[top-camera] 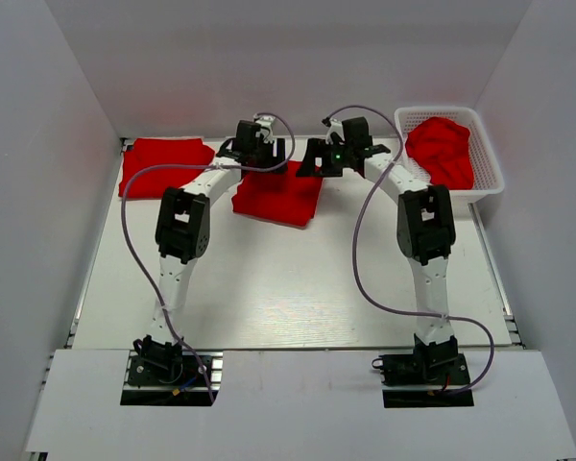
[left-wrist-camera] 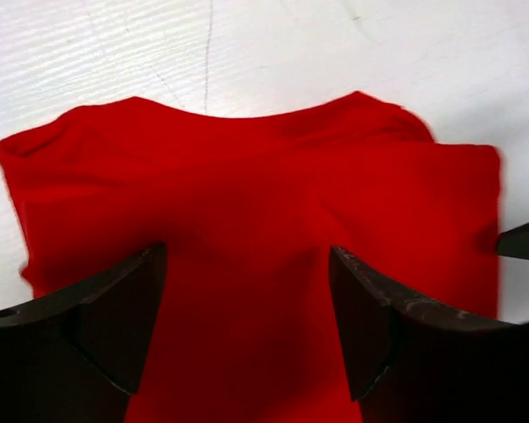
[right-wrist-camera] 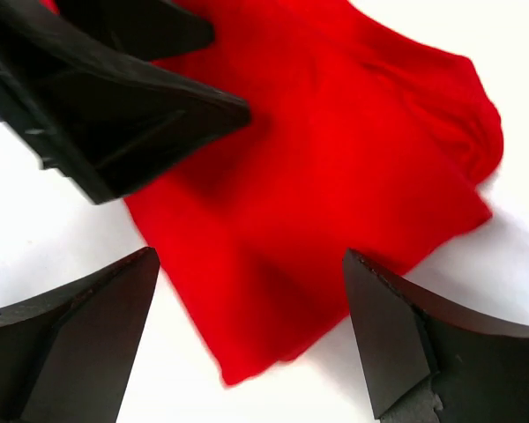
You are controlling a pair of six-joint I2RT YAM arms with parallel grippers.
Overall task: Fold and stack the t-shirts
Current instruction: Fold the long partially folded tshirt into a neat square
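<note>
A folded red t-shirt [top-camera: 278,197] lies on the white table at the back middle. It fills the left wrist view [left-wrist-camera: 247,211] and shows in the right wrist view [right-wrist-camera: 353,159]. My left gripper [top-camera: 266,154] hovers open over its far edge, jaws wide apart [left-wrist-camera: 247,308], holding nothing. My right gripper [top-camera: 312,158] hovers open over the shirt's right corner [right-wrist-camera: 251,317], also empty. Another folded red shirt [top-camera: 165,163] lies at the back left. A crumpled red shirt [top-camera: 442,149] sits in the basket.
The white mesh basket [top-camera: 490,163] stands at the back right. White walls close in the table on three sides. The left gripper's fingers [right-wrist-camera: 115,97] show at the upper left of the right wrist view.
</note>
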